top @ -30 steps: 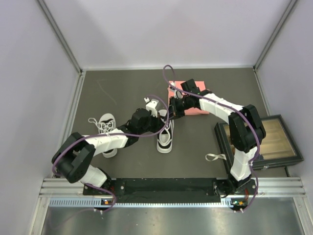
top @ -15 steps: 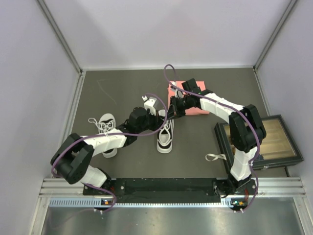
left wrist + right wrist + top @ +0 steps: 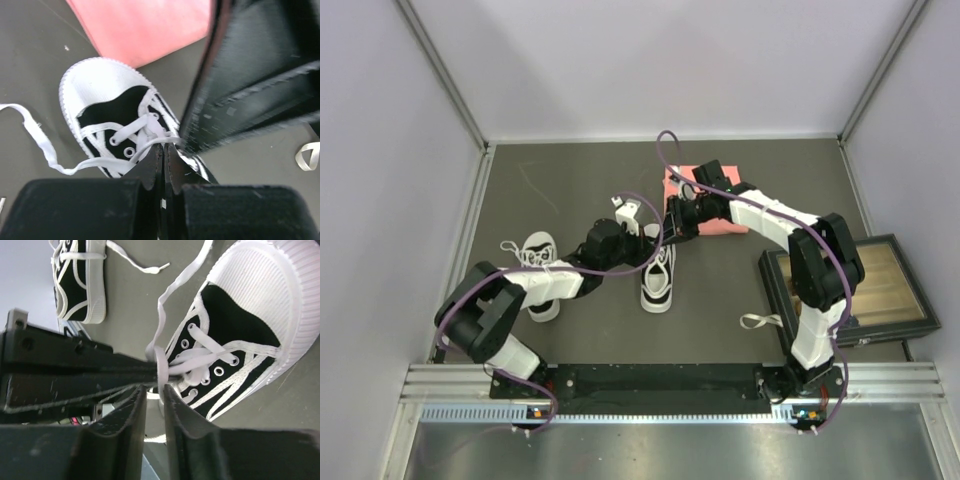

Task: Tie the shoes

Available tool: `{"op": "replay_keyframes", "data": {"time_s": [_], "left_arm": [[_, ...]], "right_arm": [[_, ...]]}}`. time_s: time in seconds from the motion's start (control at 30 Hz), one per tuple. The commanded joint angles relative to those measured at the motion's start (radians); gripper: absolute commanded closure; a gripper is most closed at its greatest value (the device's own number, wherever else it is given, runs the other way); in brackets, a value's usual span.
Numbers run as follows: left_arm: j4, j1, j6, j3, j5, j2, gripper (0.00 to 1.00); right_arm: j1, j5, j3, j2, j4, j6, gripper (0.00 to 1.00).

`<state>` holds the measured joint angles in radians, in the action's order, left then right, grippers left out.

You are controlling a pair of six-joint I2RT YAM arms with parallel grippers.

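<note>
**Shoes [image 3: 656, 290] stood on the desk [image 3: 570, 190]**

The middle shoe [image 3: 657, 295] sat flat on its sole near the middle of the dark desk. Its long side ran from near to far, leaning a little to the right at the far end. Its white toe [image 3: 100, 85] pointed away from the arm bases, at the pink cloth [image 3: 150, 25]. The toe came close to the edge of the cloth.

The other shoe [image 3: 536, 250] sat well off to the left, partly under the left arm [image 3: 555, 283]. It ran near to far too, but I could not tell which way its toe pointed.

Both hands were right over the middle shoe. The left hand [image 3: 163, 150] had its fingers pressed tight together, with a lace [image 3: 145, 142] pinched at the tips. The right hand [image 3: 155, 390] had only a thin gap between its fingers. A white lace ran down into that gap and lay loose there. A loose lace end [image 3: 35, 135] lay on the desk beside the shoe.

A dark frame [image 3: 890, 285] lay at the right side of the desk, with a small white loop [image 3: 758, 321] just beside it.
</note>
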<state>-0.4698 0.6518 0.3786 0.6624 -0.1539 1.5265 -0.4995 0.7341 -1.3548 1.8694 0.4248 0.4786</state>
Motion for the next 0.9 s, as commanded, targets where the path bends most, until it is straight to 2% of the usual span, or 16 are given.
{"op": "replay_keyframes", "data": {"time_s": [0.0,0.03,0.13,0.23,0.33,0.47,0.53,0.87], "left_arm": [[-0.052,-0.032,-0.012,0.002,-0.018,0.021,1.0],[-0.049,-0.037,-0.015,0.003,-0.027,0.023,1.0],[-0.041,-0.043,-0.023,0.006,-0.041,0.024,1.0],[-0.036,-0.049,-0.032,0.006,-0.058,0.027,1.0],[-0.032,-0.05,-0.043,0.006,-0.068,0.031,1.0],[-0.036,-0.052,-0.047,0.013,-0.093,0.038,1.0],[-0.043,-0.053,-0.052,0.016,-0.105,0.04,1.0],[-0.049,-0.052,-0.075,0.023,-0.157,0.052,1.0]], "right_arm": [[0.006,0.047,-0.027,-0.024,0.0,-0.006,0.74],[0.009,0.045,-0.024,-0.029,0.003,-0.006,0.68],[0.035,0.041,-0.015,-0.058,-0.015,0.014,0.62],[0.067,0.034,0.009,-0.087,-0.064,0.066,0.61],[0.079,0.002,0.011,-0.084,-0.069,0.069,0.64],[0.078,-0.085,0.006,-0.049,-0.02,0.068,0.79],[0.078,-0.116,0.002,-0.03,0.0,0.068,0.82],[0.049,-0.125,-0.066,0.069,0.057,0.058,0.74]]}}
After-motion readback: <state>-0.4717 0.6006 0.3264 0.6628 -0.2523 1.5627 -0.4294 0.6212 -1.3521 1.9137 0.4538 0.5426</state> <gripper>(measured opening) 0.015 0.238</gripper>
